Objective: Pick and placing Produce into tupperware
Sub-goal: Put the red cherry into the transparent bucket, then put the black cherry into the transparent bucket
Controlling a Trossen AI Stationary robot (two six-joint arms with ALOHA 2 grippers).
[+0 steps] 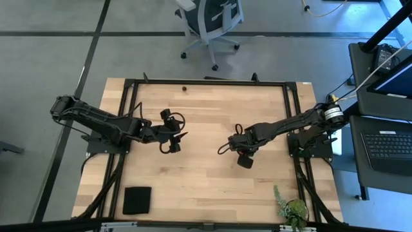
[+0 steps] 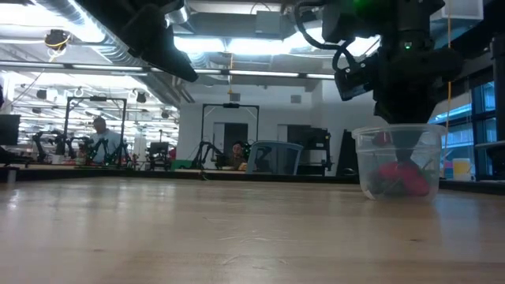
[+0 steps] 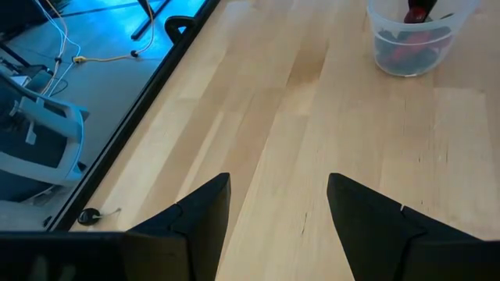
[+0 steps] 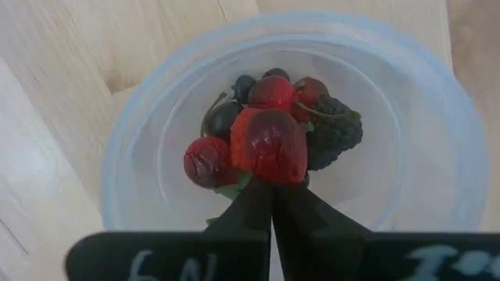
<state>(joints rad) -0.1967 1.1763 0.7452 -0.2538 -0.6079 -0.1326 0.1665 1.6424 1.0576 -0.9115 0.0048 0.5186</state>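
Inside tupperware [image 4: 141, 133], right hand [image 4: 271, 195], perhaps gripping produce [image 4: 269, 144]

1 tub [image 4: 141, 148], approx 7 small fruits [image 4: 269, 140] inside, 2 arms, 1 black pad [image 1: 137, 200], 1 plant [image 1: 291, 207], 1 chair [image 1: 209, 22]

Red and dark produce [image 4: 269, 136] seen piled in tupperware [image 4: 148, 117] on wood surface [image 4: 70, 70]; R gripper [image 4: 271, 204] jaws shut above it.

My left arm reaches in from the table's left side, bent at the elbow, and its left gripper [image 1: 172, 133] hovers over the middle-left with the fingers [image 3: 205, 215] spread apart. My right arm comes from the right edge, wrist turned downward, and the right gripper [image 4: 271, 187] has its fingers pressed together.
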